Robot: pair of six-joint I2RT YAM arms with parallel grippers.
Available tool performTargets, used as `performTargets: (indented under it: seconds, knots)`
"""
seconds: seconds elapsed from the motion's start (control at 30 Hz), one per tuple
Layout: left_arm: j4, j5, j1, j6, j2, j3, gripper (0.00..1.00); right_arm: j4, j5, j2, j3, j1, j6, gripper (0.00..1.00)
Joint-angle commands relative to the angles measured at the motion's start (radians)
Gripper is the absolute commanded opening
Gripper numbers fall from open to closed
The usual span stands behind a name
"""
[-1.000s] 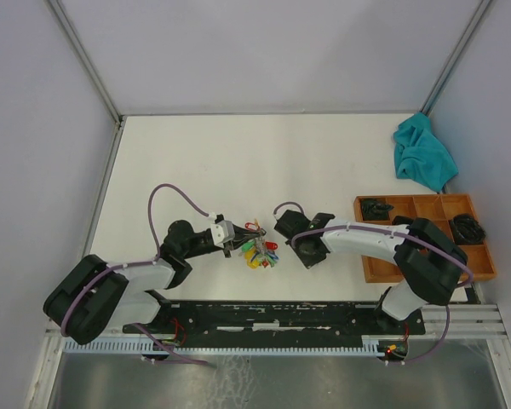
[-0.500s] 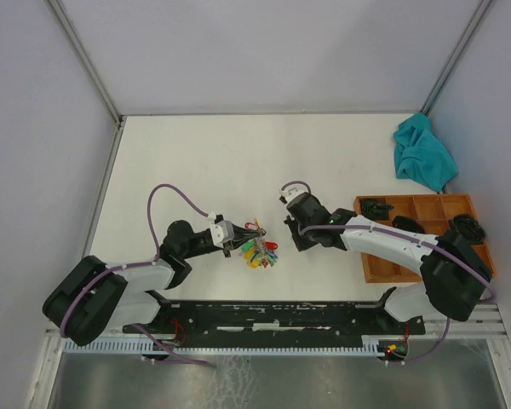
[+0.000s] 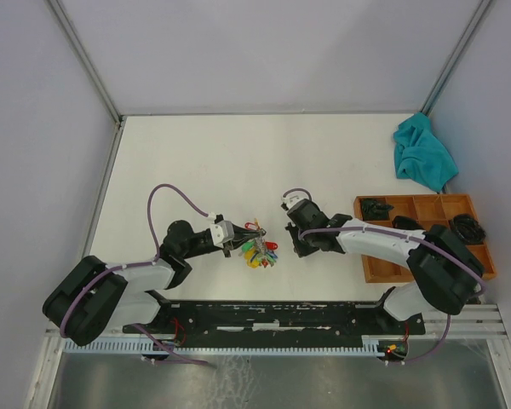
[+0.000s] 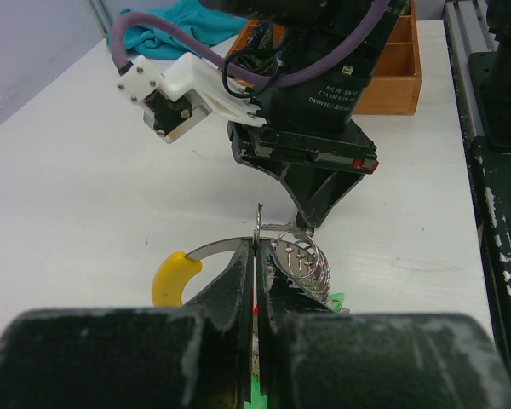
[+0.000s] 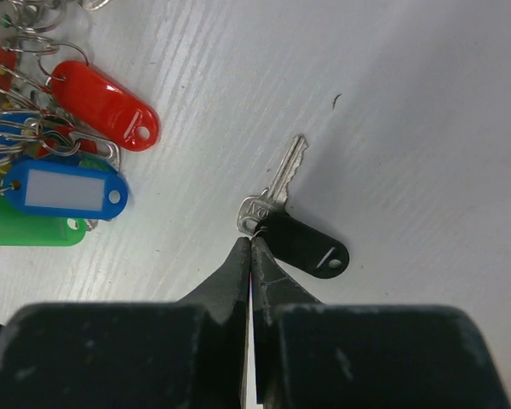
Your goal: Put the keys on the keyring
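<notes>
Left wrist view: the left gripper (image 4: 255, 260) has its two black fingers pressed together on the thin silvery metal hoop of the keyring (image 4: 217, 247), pinching it. A yellow plastic tag and a cluster of small wire rings hang on the hoop just beside the fingertips, over the white table (image 4: 85, 187). Close by and facing it, the right gripper (image 5: 252, 245) points down at the table. Its jaws are closed tight, and their tips touch the head of a small silver key with a black oval plastic tag (image 5: 302, 243). This key lies flat near the keyring's red, blue and green tags; whether it is actually pinched cannot be told. Well apart to the right sit a brown wooden compartment tray (image 3: 383, 266) and a crumpled teal cloth (image 3: 422, 158).
</notes>
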Motion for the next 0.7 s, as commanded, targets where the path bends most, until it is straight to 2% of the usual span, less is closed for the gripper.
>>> performTargets:
  seconds: [0.0,0.1,0.2,0.3,0.67]
  knots:
    - [0.057,-0.006,-0.003,-0.001,-0.013,0.004,0.03,-0.032,0.012,0.035,0.041,-0.004,-0.004,0.06]
    - [0.058,-0.006,-0.003,0.0,-0.013,0.004,0.03,-0.073,0.01,0.043,0.071,-0.001,-0.021,0.13]
    - [0.057,-0.008,-0.003,0.0,-0.013,0.003,0.03,-0.11,0.02,0.031,0.093,0.007,-0.036,0.27]
    - [0.057,-0.011,-0.003,0.0,-0.016,0.002,0.03,-0.149,0.039,0.019,0.12,0.022,-0.056,0.34]
    - [0.056,-0.013,-0.003,0.002,-0.021,0.0,0.03,-0.241,0.077,0.071,0.176,0.047,-0.133,0.35]
